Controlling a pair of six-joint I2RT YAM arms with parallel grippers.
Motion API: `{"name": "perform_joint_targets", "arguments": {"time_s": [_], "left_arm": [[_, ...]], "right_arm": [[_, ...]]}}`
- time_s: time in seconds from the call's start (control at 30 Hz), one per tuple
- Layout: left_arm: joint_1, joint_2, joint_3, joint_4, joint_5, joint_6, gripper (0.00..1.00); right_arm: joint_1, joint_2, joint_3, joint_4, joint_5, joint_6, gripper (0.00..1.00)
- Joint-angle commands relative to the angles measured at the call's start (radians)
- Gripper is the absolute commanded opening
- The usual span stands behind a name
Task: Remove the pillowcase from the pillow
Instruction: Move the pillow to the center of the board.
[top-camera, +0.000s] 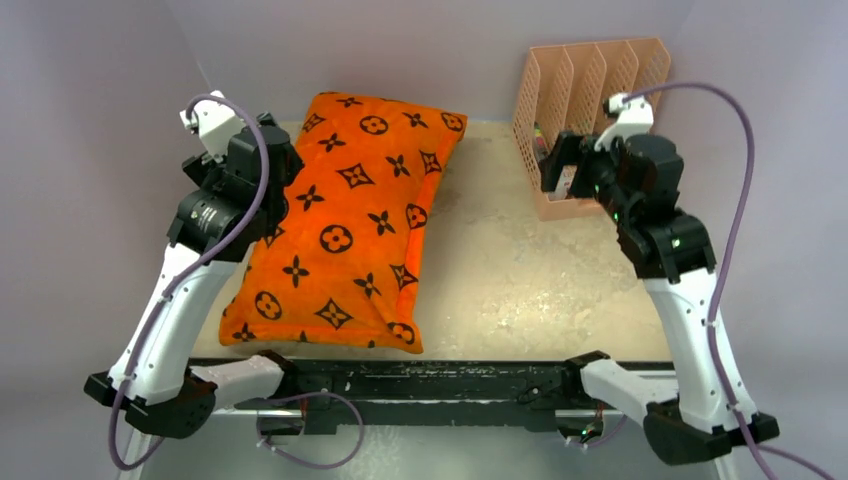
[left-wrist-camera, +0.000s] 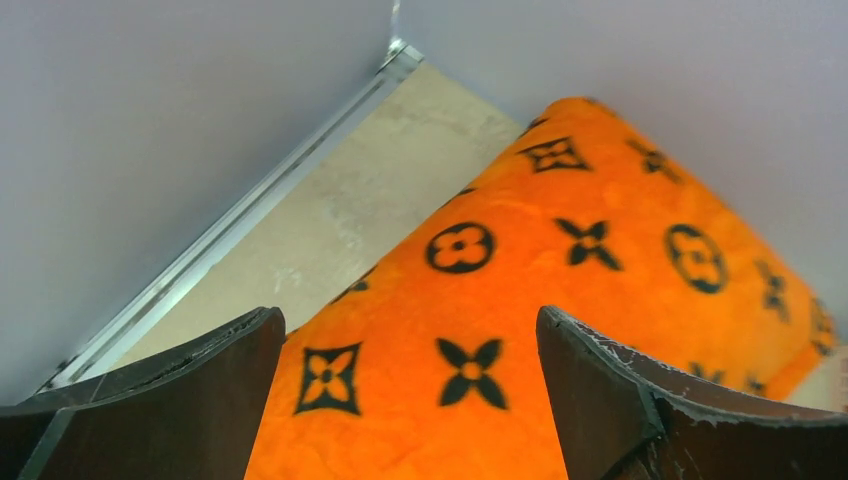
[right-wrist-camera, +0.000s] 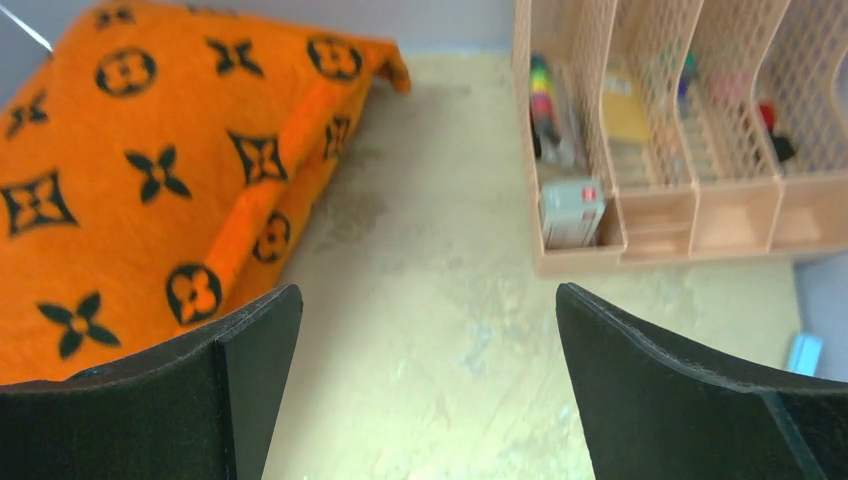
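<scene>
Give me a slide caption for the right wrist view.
Open right claw above the table, between the orange pillowcase and the peach file rack.

- Top cam looks down from high behind, whole worktop (top-camera: 500, 280) in shot.
- Left wrist cam sits close over the pillowcase (left-wrist-camera: 560, 300).
- Right wrist cam faces the rack (right-wrist-camera: 650, 230); pillowcase shows in all three.

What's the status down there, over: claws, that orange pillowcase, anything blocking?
Both open: left gripper over the pillowcase; right gripper over the table. Pillowcase fully on, pillow hidden. Far right, file rack, not in the way.
</scene>
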Motion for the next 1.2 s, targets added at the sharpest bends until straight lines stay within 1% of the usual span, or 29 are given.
{"name": "perform_joint_targets", "arguments": {"time_s": [0.0,0.1,0.23,0.33,0.4,0.5,0.6,0.77,0.83,0.87,0.9,0.93,0.97,1.0,1.07,1.1,1.17], "left_arm": [[0.135,-0.076,-0.160,0.118,0.112,-0.005,0.98],[0.224,-0.106,-0.269,0.122,0.184,-0.016,0.98],[0.325,-0.149,-0.417,0.152,0.329,-0.021,0.98],[0.381,-0.180,-0.522,0.191,0.474,-0.034,0.99],[0.407,-0.202,-0.585,0.225,0.560,-0.044,0.99],[0.437,-0.236,-0.662,0.263,0.679,-0.056,0.98],[0.455,-0.272,-0.705,0.273,0.756,-0.058,0.97],[0.471,-0.351,-0.747,0.300,0.868,-0.071,0.97],[0.473,-0.381,-0.747,0.302,0.891,-0.070,0.97],[0.474,-0.393,-0.745,0.297,0.900,-0.067,0.97],[0.474,-0.399,-0.738,0.292,0.909,-0.063,0.97],[0.475,-0.404,-0.732,0.286,0.920,-0.057,0.97],[0.475,-0.405,-0.725,0.277,0.930,-0.052,0.96],[0.475,-0.405,-0.717,0.267,0.934,-0.047,0.96],[0.476,-0.401,-0.712,0.251,0.938,-0.031,0.96],[0.476,-0.399,-0.714,0.253,0.933,-0.026,0.96],[0.477,-0.389,-0.728,0.259,0.897,-0.030,0.98]], "right_arm": [[-0.041,-0.143,-0.221,0.073,-0.099,0.091,0.99],[-0.069,-0.212,-0.402,0.131,-0.191,0.138,0.99],[-0.092,-0.232,-0.578,0.214,-0.360,0.216,0.99],[-0.061,-0.212,-0.671,0.289,-0.438,0.262,0.99],[-0.016,-0.159,-0.688,0.326,-0.457,0.289,0.99],[0.080,-0.038,-0.665,0.361,-0.426,0.336,0.99],[0.167,0.123,-0.614,0.452,-0.441,0.388,0.99],[0.278,0.441,-0.438,0.579,-0.494,0.460,0.99],[0.311,0.586,-0.339,0.626,-0.550,0.482,0.99],[0.321,0.657,-0.278,0.622,-0.580,0.482,0.94],[0.331,0.719,-0.226,0.616,-0.592,0.480,0.85],[0.337,0.759,-0.198,0.623,-0.597,0.482,0.72],[0.342,0.770,-0.215,0.676,-0.589,0.495,0.57],[0.346,0.761,-0.253,0.743,-0.558,0.520,0.42],[0.359,0.704,-0.335,0.806,-0.466,0.538,0.13],[0.377,0.663,-0.376,0.813,-0.415,0.539,0.06],[0.422,0.570,-0.471,0.838,-0.333,0.541,0.01]]}}
